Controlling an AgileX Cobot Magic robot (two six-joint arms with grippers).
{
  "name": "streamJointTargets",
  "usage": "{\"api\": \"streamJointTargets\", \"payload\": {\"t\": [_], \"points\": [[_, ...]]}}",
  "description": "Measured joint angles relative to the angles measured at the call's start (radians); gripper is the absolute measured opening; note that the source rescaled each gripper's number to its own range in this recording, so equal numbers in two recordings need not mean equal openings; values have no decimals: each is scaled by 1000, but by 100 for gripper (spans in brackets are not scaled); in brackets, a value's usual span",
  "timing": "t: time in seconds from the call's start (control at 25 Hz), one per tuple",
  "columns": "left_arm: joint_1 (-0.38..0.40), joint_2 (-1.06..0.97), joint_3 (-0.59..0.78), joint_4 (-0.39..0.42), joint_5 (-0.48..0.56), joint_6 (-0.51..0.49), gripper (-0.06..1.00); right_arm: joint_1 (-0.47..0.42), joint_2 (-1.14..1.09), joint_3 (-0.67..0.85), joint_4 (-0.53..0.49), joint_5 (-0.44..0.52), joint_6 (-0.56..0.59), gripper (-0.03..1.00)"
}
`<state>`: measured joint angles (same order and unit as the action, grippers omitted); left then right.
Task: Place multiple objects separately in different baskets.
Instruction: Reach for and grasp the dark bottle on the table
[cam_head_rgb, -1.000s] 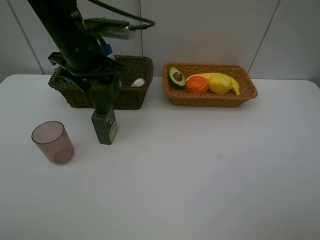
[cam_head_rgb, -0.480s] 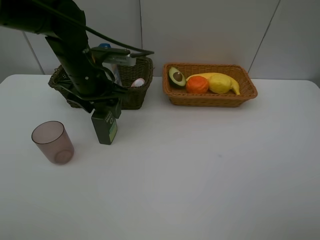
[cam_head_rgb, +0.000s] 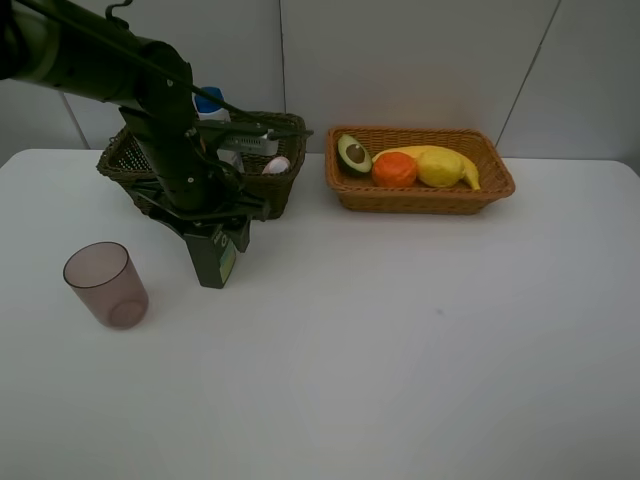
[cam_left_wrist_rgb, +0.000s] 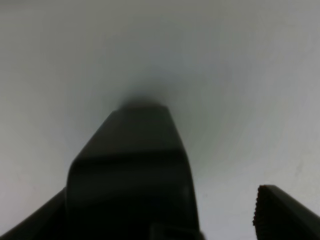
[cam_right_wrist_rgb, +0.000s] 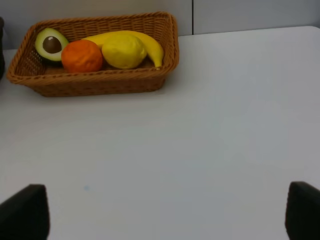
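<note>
The dark green square bottle (cam_head_rgb: 212, 258) stands upright on the white table in front of the dark olive basket (cam_head_rgb: 135, 165). My left gripper (cam_head_rgb: 214, 232) is down over its top, open, with a finger on each side. In the left wrist view the bottle (cam_left_wrist_rgb: 132, 170) fills the gap and one fingertip (cam_left_wrist_rgb: 280, 215) stands clear of it. The mauve cup (cam_head_rgb: 105, 284) stands to the left. A blue-capped white bottle (cam_head_rgb: 210, 102) and a small white rounded object (cam_head_rgb: 277, 165) are in the dark basket. My right gripper (cam_right_wrist_rgb: 162, 215) is open over bare table.
The orange-tan basket (cam_head_rgb: 420, 198) at the back right holds the avocado half (cam_head_rgb: 353, 153), orange (cam_head_rgb: 394, 168), lemon (cam_head_rgb: 438, 167) and banana (cam_head_rgb: 468, 170). The right wrist view shows this basket (cam_right_wrist_rgb: 100, 82) too. A grey wall runs behind both baskets.
My left arm has swung down from over the dark basket, and its open gripper now sits lower around the green bottle's top. The bottle, cup and fruit have not moved.
</note>
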<state>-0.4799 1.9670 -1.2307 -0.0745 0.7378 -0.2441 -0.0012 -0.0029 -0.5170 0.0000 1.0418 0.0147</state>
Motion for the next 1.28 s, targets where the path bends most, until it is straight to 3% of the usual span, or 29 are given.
{"api": "streamJointTargets", "payload": {"t": [0.32,0.44,0.52,0.56,1.28], "points": [[0,1,0,-4,1,0,87,0,0,0,0,0,0,100],[0,1,0,2,2,-1,71,0,0,0,0,0,0,100],[1,1,0,5,2,-1,51,0,0,0,0,0,0,100],[1,1,-1,-2,2,0,47,0,0,0,0,0,0,100],[1,-4,-5,-31,41,8,47,0,0,0,0,0,0,100]]}}
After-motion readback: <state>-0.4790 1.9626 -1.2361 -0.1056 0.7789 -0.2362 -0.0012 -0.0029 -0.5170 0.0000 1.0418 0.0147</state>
